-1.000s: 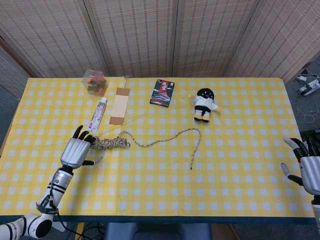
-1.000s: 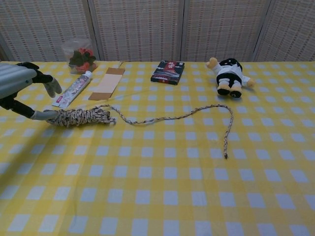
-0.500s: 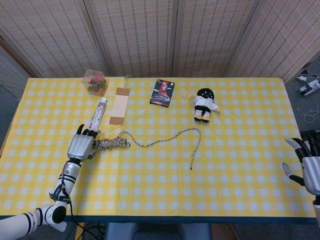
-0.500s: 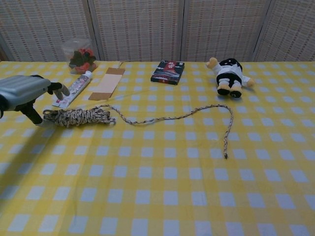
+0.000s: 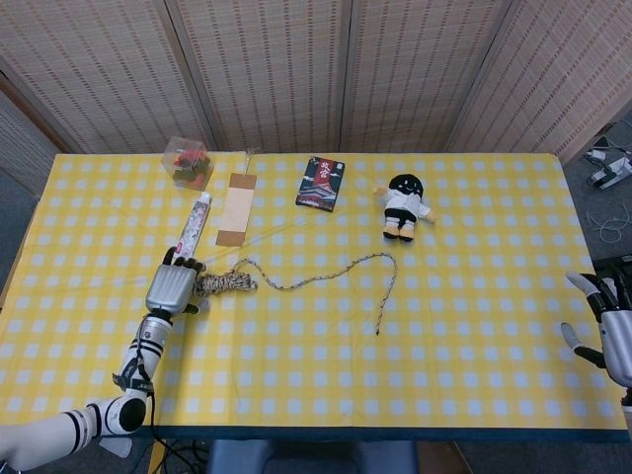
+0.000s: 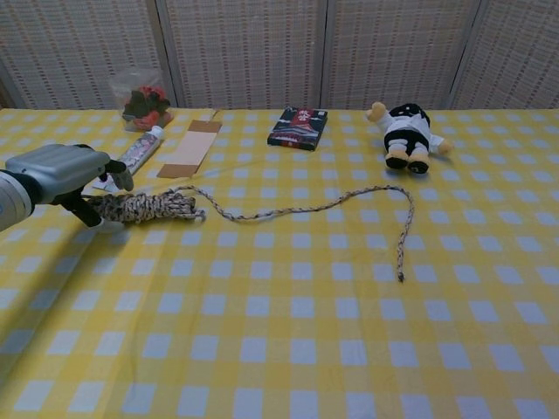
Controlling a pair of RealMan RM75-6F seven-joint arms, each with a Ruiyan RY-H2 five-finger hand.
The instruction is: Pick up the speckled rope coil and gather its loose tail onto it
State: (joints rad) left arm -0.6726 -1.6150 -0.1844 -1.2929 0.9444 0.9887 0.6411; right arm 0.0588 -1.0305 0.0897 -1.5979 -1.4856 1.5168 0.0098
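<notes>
Coil [image 6: 144, 207] soft, light, floppy: grasp bundle middle. Left hand [image 6: 59, 172] over coil's left end, grip unclear. Right hand [image 5: 610, 331] open, far right.

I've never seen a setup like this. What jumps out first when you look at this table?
Probably the grey left hand at the table's left side, wrapped over one end of a speckled rope coil, whose loose tail snakes right across the yellow checked tablecloth. Further back sits a small plush doll, with a dark booklet to its left. The right hand waits open at the far right edge.
</notes>
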